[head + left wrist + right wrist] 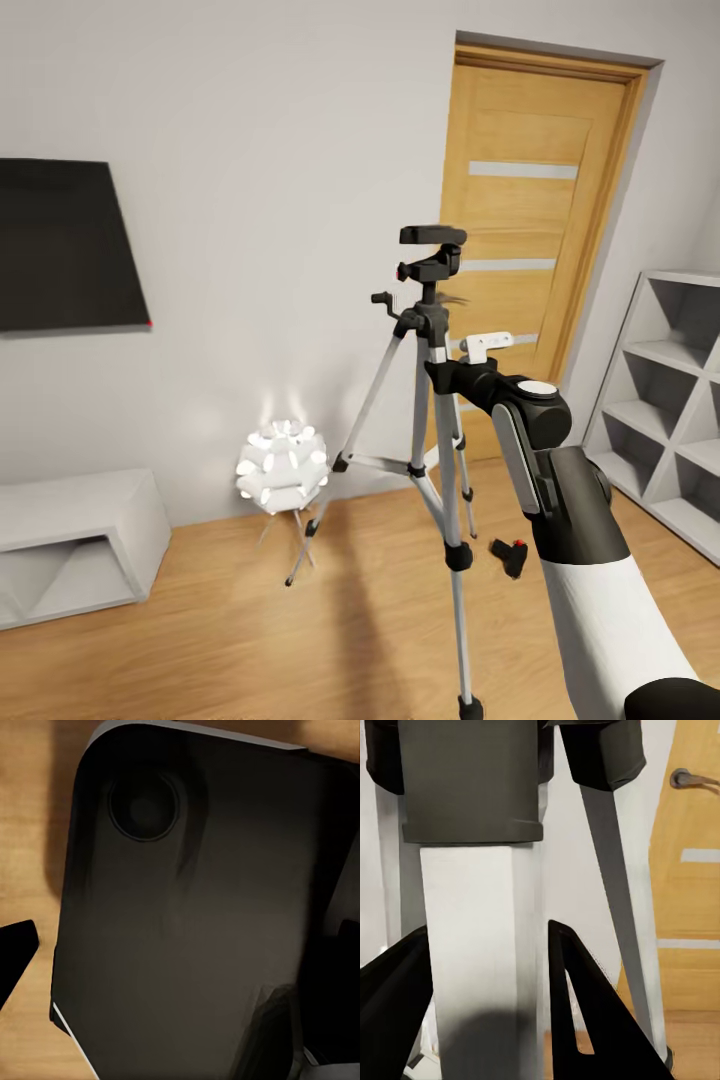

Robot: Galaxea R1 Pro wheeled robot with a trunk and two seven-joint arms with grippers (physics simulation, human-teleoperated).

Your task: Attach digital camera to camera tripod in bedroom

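On the wood floor (200, 620) by the door (530, 200), your right gripper (487, 1005) has its fingers apart astride the upright tripod (432, 400) leg, while the camera (511, 556) lies low behind that arm; left gripper's state I cannot tell.

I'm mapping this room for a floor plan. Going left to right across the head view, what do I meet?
Wall TV → low grey unit → white flower-shaped lamp → camera tripod → digital camera on the floor → white shelving.
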